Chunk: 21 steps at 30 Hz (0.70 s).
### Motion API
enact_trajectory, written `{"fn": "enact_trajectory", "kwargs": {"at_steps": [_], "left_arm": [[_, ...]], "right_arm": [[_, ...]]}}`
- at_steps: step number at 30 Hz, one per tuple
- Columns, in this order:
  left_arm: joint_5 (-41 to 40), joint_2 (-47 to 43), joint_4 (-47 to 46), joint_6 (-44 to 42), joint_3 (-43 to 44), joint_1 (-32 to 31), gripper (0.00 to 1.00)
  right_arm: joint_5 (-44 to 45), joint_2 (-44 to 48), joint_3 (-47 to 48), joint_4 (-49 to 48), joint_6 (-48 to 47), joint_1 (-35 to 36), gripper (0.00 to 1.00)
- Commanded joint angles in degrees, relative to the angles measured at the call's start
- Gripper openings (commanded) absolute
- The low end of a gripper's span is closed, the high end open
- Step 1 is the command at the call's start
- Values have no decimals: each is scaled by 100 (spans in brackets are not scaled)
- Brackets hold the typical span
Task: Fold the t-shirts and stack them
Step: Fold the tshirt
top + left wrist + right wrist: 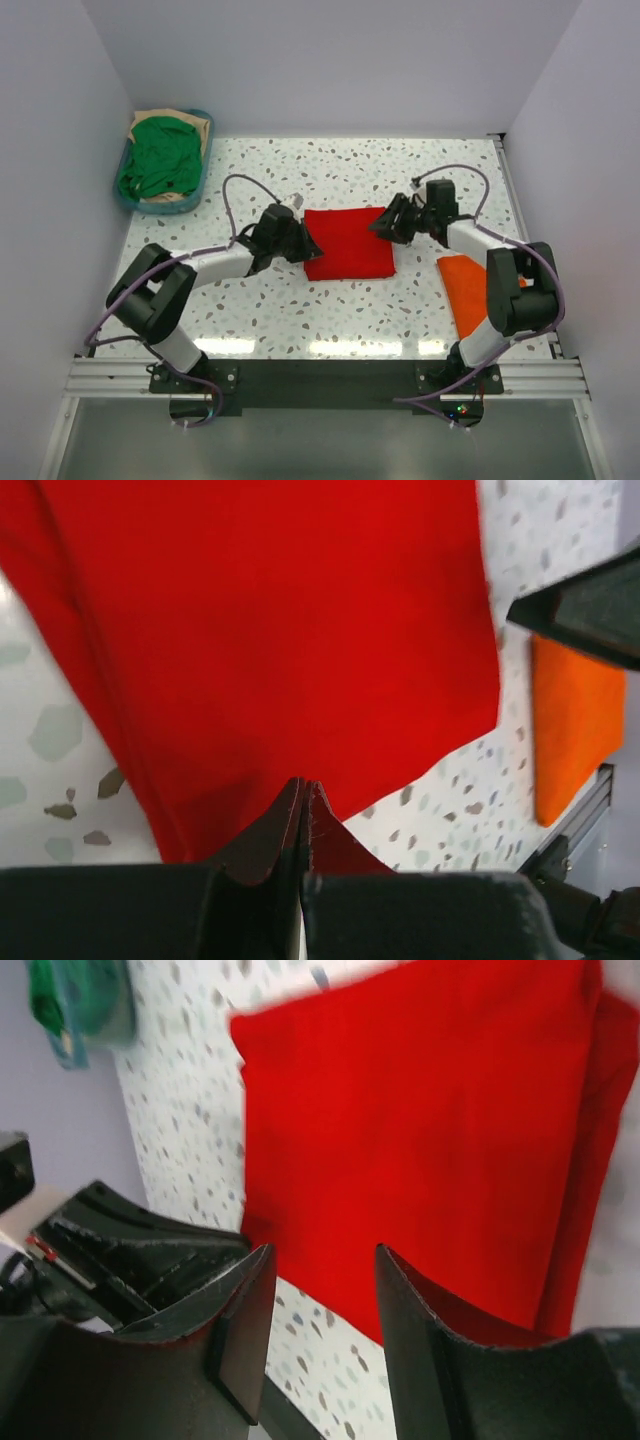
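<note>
Left wrist view showed my left gripper [304, 785] with its two dark fingers pressed together. The tips met right at the near edge of the bright red cloth t-shirt [280, 630], and I could not tell whether a sliver of hem was caught between them. My right gripper [325, 1250] had its jaws parted with nothing between them, poised by the opposite edge of the same shirt.

From above, the red shirt lay as a flat, folded rectangle in the middle of the speckled white table [300, 310], between my two grippers: the left at its left edge, the right at its far right corner. The folded orange t-shirt [462, 285] lay flat by the table's right side, beside my right arm and apart from the red one. In the far left corner sat the teal plastic basket [122, 195], holding a crumpled green t-shirt [160, 160] on top of a tan one [185, 123].

I judged the folding of the red shirt to be about finished, since the shape was compact and the edges fairly square. The stacking was not yet done. The next move, as I saw it, called for a grip through all the layers at one edge so the fold would not fall open. The red shirt then had to be carried across and laid squarely on the orange one, with the green and tan shirts left to fetch from the basket
</note>
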<state>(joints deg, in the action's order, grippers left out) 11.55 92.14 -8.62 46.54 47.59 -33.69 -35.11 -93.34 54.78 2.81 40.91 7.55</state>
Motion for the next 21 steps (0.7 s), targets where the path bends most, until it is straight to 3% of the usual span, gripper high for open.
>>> {"fn": "enact_trajectory", "kwargs": {"at_steps": [1,9,13,16,21], "left_arm": [[-144,295,-113,92,-250,-111,0],[-338,569,-175,232,-822,-208,0],[-434,446,53,136,-752,-199,0],[-443,375,220,22,-638,-208,0],[-391,366,317,-84,-532,-208,0]], "right_arm": [[119,44,-827,-253,-39,229,47],[373,201,-1813,-387,-241,106,46],[803,790,-1577,332,-443,19,47],[1391,1186,-1357,798,-610,-96,56],[1964,933,-900,968,-1014,-149,64]]}}
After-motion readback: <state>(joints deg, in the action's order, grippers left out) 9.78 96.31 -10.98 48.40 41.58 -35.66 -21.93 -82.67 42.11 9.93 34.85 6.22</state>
